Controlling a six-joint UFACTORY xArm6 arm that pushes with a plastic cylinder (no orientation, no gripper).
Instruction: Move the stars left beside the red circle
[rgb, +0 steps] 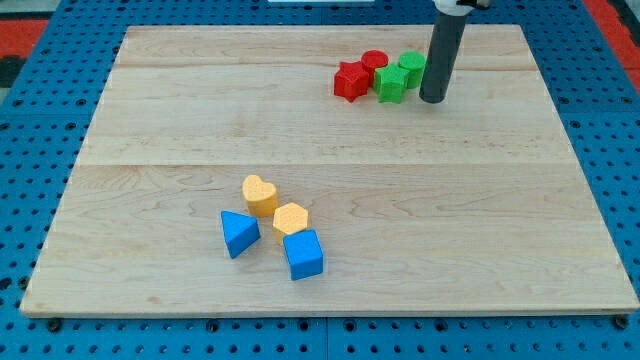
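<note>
The pale wooden board (330, 150) is seen filling the view. No pincer is fitted; the dark rod ends in my tip (433, 100), set down just at three o'clock of the green star block (391, 84). The red star block (351, 80) is found at nine o'clock of the green star, touching it. The red circle block (374, 62) is wedged between them at twelve o'clock, with a green rounded block (411, 66) beside it.

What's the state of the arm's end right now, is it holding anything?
My tip: a bare rod with no gripper, holding nothing, resting just to the view's right of the green star.
</note>
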